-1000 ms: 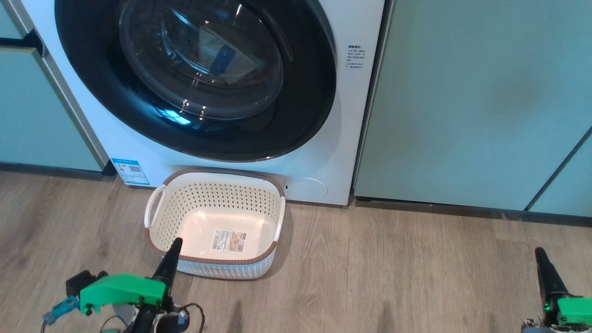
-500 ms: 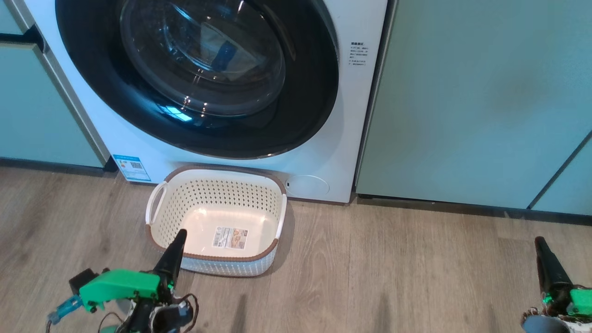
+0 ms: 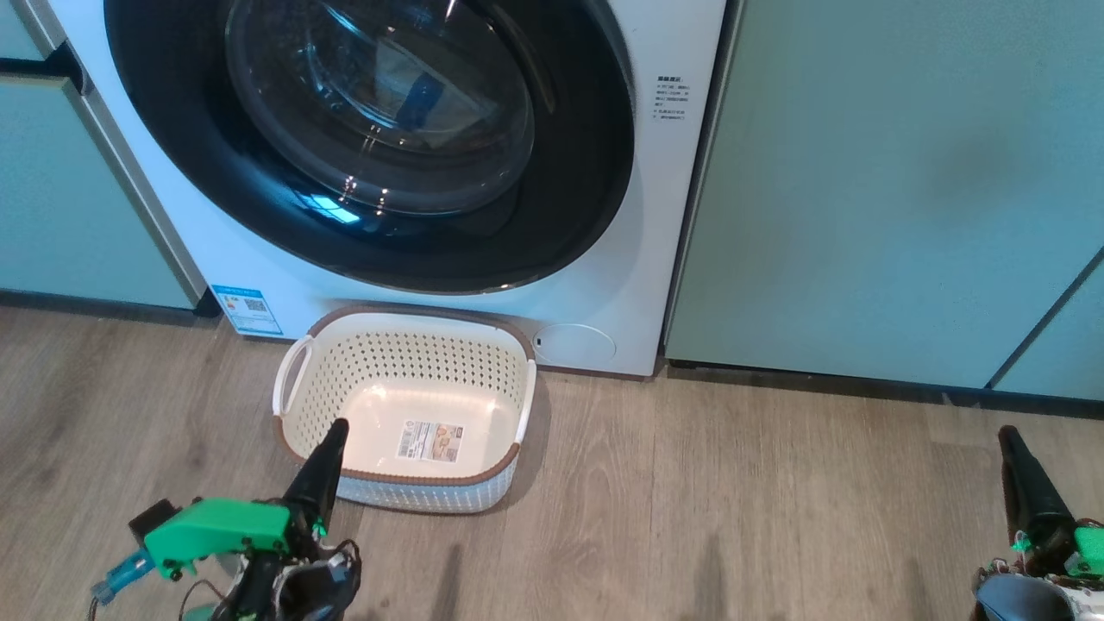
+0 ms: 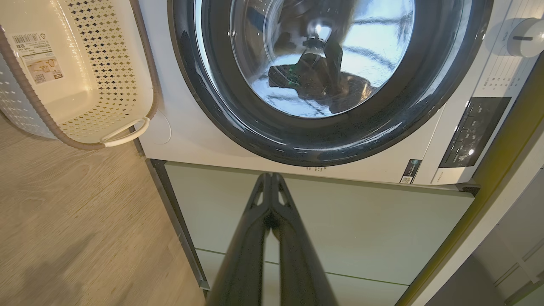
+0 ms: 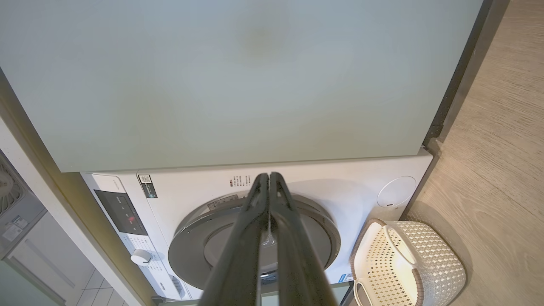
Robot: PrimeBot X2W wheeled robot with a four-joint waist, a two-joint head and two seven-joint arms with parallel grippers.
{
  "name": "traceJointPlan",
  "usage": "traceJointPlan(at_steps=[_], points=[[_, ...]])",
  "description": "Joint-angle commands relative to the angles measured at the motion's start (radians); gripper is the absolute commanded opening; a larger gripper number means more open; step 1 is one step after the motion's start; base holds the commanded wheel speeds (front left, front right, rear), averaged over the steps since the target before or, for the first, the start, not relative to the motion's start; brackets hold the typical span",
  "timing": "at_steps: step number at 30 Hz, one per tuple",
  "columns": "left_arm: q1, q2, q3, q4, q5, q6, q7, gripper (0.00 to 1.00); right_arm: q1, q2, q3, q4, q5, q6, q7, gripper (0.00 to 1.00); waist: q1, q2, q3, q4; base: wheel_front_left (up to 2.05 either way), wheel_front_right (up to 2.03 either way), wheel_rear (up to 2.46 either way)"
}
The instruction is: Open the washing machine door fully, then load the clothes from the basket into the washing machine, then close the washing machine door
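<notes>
Because the head view cuts off at the top edge, only the lower part of the washing machine (image 3: 604, 285) shows there, and the washing machine door (image 3: 371, 138) loses its upper rim. The door lies closed against the white front. Behind its glass a pale shape with a blue patch (image 3: 423, 86) sits under reflections; what it is I cannot make out. The basket (image 3: 405, 379) stands on the wooden floor (image 3: 690, 517) just below the door left of centre frame, its back rim near the machine's front, a label showing on its floor. The left gripper (image 3: 335, 427) rises from the lower left, its tip overlapping the basket's near rim in the picture; whether it touches I cannot tell. The right gripper (image 3: 1006, 433) stands at the lower right corner, its body cut by the frame edge, well apart from the basket.

Each wrist view shows that arm's own two dark fingers pressed together with nothing between them. The left wrist view adds the control panel (image 4: 474, 131) and knob (image 4: 525, 37) at its right edge, and a dark reflection in the glass that hides the drum. The right wrist view shows the door at a slant, half hidden behind the fingers, below a pale green cabinet door (image 5: 238, 76).
</notes>
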Motion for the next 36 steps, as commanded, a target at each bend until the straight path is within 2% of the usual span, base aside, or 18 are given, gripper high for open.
traceJointPlan(at_steps=[1, 36], points=[[-0.056, 0.006, 0.036, -0.035, -0.005, -0.002, 0.006, 0.00, -0.054, -0.003, 0.015, -0.037, 0.008, 0.000, 0.006, 0.00, 0.0000, 0.0000, 0.000, 0.000, 0.00, 0.00, 0.00], [-0.056, 0.006, 0.036, -0.035, -0.005, -0.002, 0.006, 0.00, -0.054, -0.003, 0.015, -0.037, 0.008, 0.000, 0.006, 0.00, 0.0000, 0.0000, 0.000, 0.000, 0.00, 0.00, 0.00]])
